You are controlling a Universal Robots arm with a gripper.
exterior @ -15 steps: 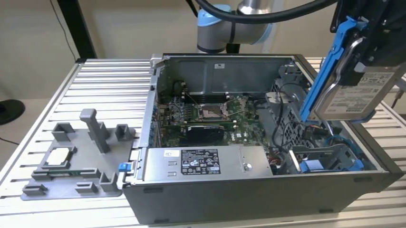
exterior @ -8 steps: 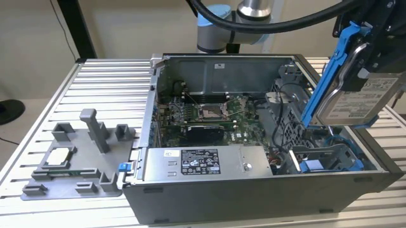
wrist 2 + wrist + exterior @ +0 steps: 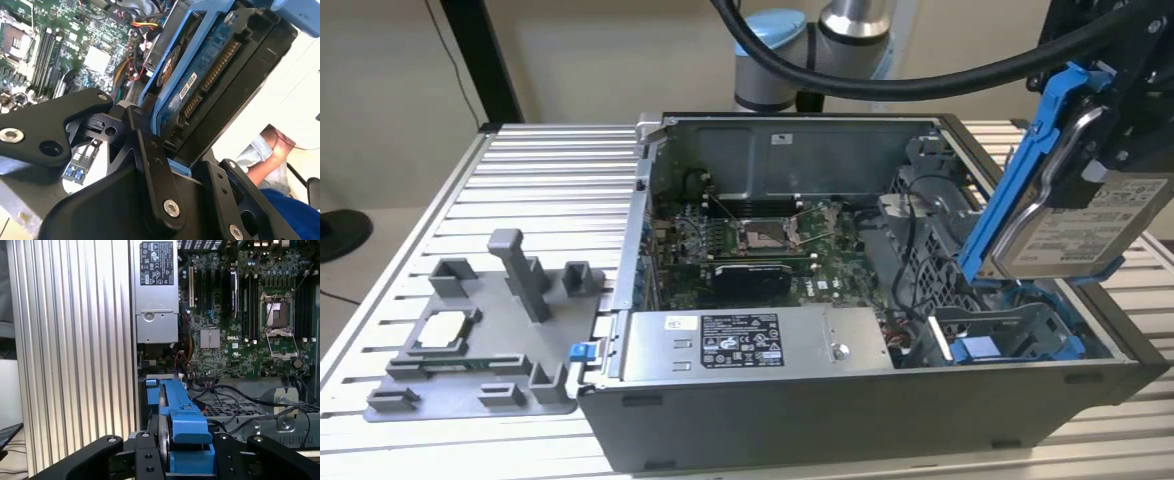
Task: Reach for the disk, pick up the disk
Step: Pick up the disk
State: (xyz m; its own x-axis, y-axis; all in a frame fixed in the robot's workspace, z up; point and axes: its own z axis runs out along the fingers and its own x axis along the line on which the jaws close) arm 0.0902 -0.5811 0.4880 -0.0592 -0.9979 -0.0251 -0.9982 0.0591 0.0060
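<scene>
One gripper [image 3: 1107, 150] grasps the disk [image 3: 1067, 215] (blue-framed, tilted), raised above the open computer case [image 3: 854, 400] at the exterior view's right.

My arm [image 3: 854, 30] comes in from the back of the exterior view, grey joints up top with a thick black cable [image 3: 907, 85] looping off toward that view's right. The gripper [image 3: 1121, 130] sits high at the right edge there, lifted well above the desk. Its black fingers [image 3: 155, 170] are clamped on the disk [image 3: 1074, 215], one on each flat side in both wrist views, and I've got the disk hanging tilted, close to on edge.
</scene>
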